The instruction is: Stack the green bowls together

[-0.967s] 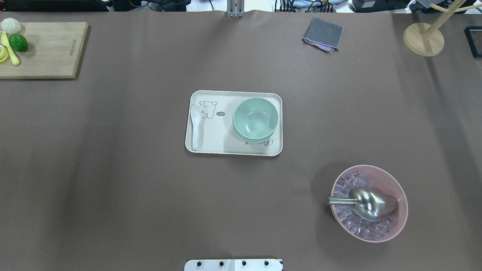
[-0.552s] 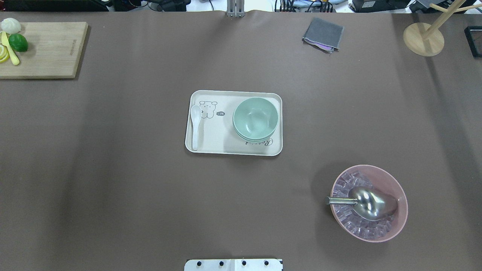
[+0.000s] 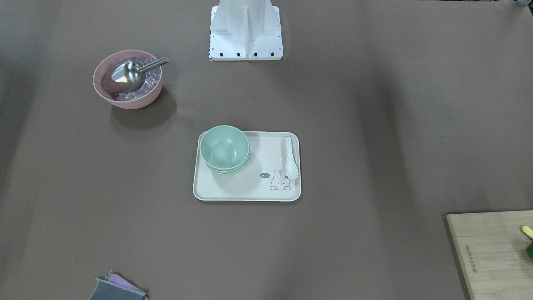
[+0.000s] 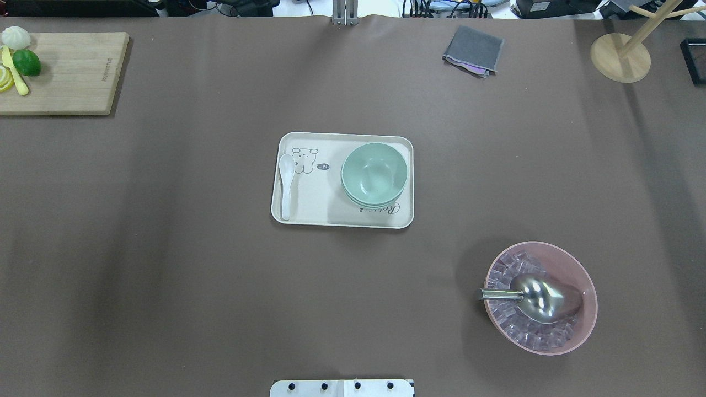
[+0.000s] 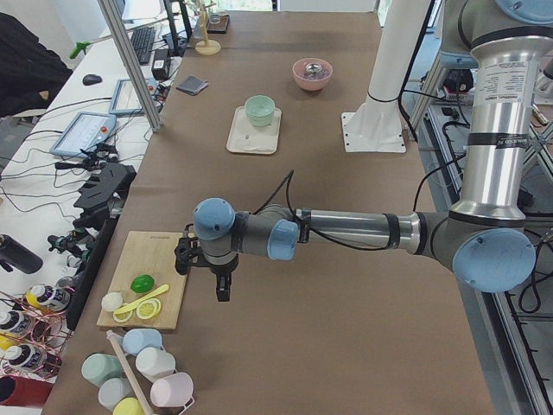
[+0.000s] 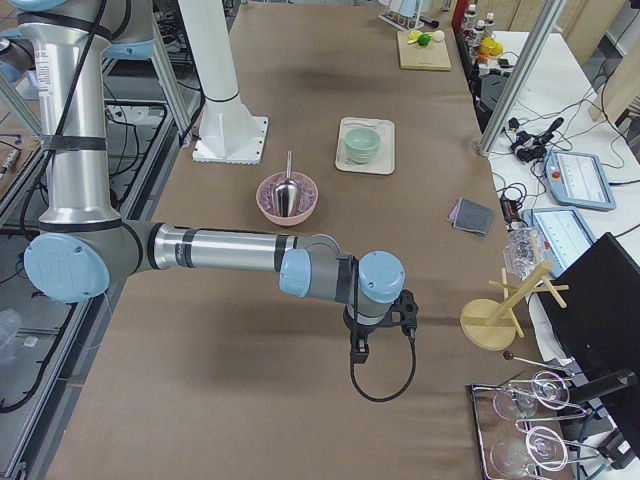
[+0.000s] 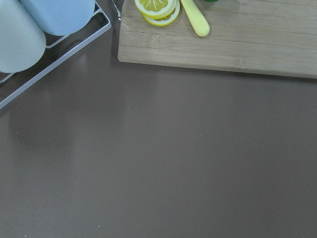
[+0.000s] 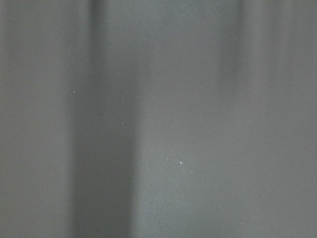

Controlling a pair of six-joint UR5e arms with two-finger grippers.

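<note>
Wide brown table (image 4: 165,248), and both arms are parked out at its ends, well apart from the middle. The left arm (image 5: 346,229) stretches low over the table, its gripper (image 5: 223,296) hanging pointed down just beside the cutting board (image 4: 71,77). Clenched or released? Cannot tell from this side angle. The right arm (image 6: 220,248) does the same at the other end, its gripper (image 6: 359,352) pointed down near the wooden stand (image 4: 620,58), and again I cannot tell how its jaws stand.

At the centre lies the cream tray (image 4: 314,204), its long axis running left to right. The pink bowl (image 4: 579,331) of ice sits well apart from it, nearer the robot and to its right.

Now the green bowls (image 4: 374,173): nested in one stack on the tray's right half, mouths straight up, the stack's axis upright. The rims of the lower ones peek out on the robot's side.

A grey cloth (image 4: 473,51) lies at the far edge. The metal scoop (image 4: 543,298) rests in the ice, its handle poking out towards the robot's left. A white spoon (image 4: 285,184) lies on the tray's left end, apart from the stack, with its handle towards the robot.
</note>
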